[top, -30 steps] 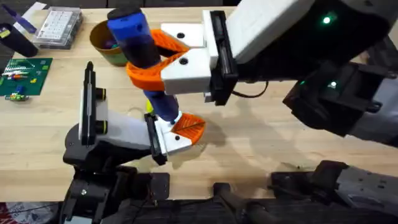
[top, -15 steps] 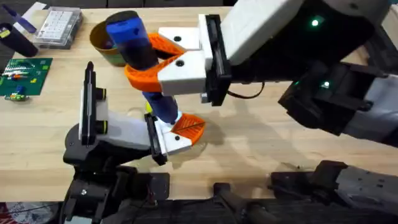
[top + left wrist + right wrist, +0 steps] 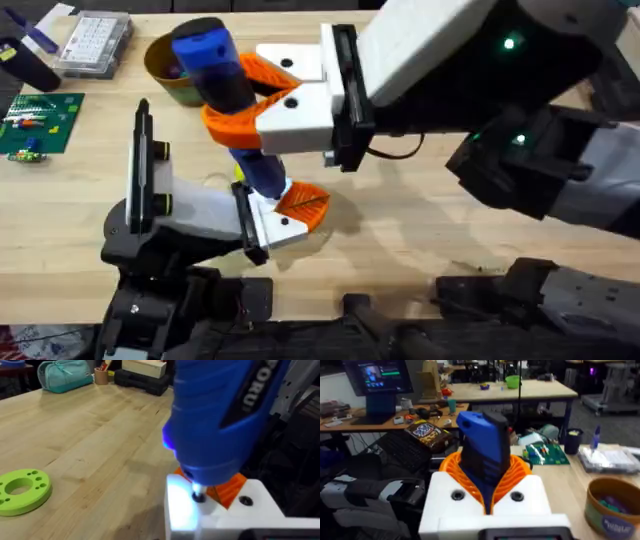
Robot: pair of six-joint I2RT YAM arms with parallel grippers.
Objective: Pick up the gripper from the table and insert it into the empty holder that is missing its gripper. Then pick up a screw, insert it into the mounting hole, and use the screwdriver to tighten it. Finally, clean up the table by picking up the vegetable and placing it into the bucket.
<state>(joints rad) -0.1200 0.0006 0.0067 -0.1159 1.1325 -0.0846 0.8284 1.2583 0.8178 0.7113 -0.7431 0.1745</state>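
Note:
My right gripper (image 3: 243,96), white with orange ribbed pads, is shut on the blue screwdriver (image 3: 222,80), which it holds nearly upright; the right wrist view shows the same grip (image 3: 485,472) on the screwdriver (image 3: 482,442). The screwdriver (image 3: 225,415) has its metal bit pressed down onto a white finger piece with an orange pad at my left gripper (image 3: 287,211), beside a round hole (image 3: 245,501). A light glows at the tool's nose. The vegetable (image 3: 239,172) shows as a small yellow bit behind the tool. The yellow-orange bucket (image 3: 165,68) stands at the back left.
A flat lime-green ring (image 3: 22,491) lies on the wood near the left gripper. A clear compartment box (image 3: 92,42) and a green circuit board (image 3: 38,122) lie at the far left. The right arm's dark bulk (image 3: 520,120) spans the right half of the table.
The right arm and the screwdriver's top shifted slightly left a second ago, then held still. The bit stays on the same spot, and the left arm has not moved.

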